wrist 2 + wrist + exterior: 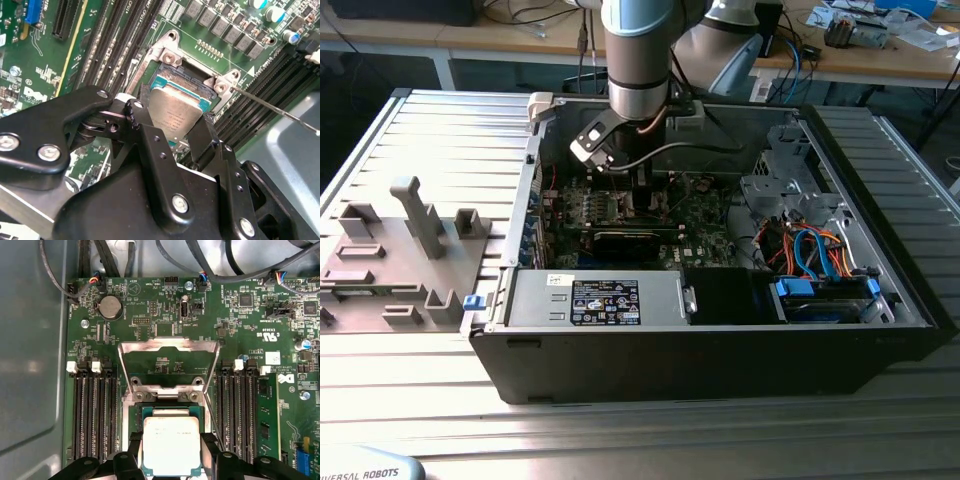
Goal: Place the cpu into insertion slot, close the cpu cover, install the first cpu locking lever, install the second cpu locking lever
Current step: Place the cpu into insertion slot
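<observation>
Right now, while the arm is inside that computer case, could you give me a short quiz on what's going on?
1. True or false: the cpu cover stands open, tipped up away from the insertion slot.
2. What does the end effector grip? A) a cable B) the cpu C) a screw
3. Fill in: the circuit board around the slot is ___ in colour.
Key: 1 true; 2 B; 3 green.
</observation>
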Action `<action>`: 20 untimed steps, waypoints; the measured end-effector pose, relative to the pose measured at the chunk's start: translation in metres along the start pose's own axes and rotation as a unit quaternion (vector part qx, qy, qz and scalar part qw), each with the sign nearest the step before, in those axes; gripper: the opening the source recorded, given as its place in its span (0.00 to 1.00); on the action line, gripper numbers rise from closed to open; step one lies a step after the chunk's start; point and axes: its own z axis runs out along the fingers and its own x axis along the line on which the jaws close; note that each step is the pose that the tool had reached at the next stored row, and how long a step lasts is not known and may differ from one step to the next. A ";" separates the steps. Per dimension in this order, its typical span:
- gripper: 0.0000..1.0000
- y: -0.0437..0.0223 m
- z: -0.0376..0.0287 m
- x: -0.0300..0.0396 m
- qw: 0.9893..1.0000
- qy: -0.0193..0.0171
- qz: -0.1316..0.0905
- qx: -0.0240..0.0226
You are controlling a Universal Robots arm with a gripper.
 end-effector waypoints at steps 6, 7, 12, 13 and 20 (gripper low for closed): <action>0.54 -0.0022 0.0054 0.0000 1.000 -0.001 0.000 0.000; 0.54 -0.0023 0.0057 0.0000 1.000 -0.001 0.001 0.000; 0.54 -0.0024 0.0065 0.0030 1.000 -0.001 0.004 0.000; 0.54 -0.0024 0.0071 0.0033 1.000 -0.001 0.007 0.000; 0.54 -0.0028 0.0091 0.0041 1.000 -0.002 0.011 0.000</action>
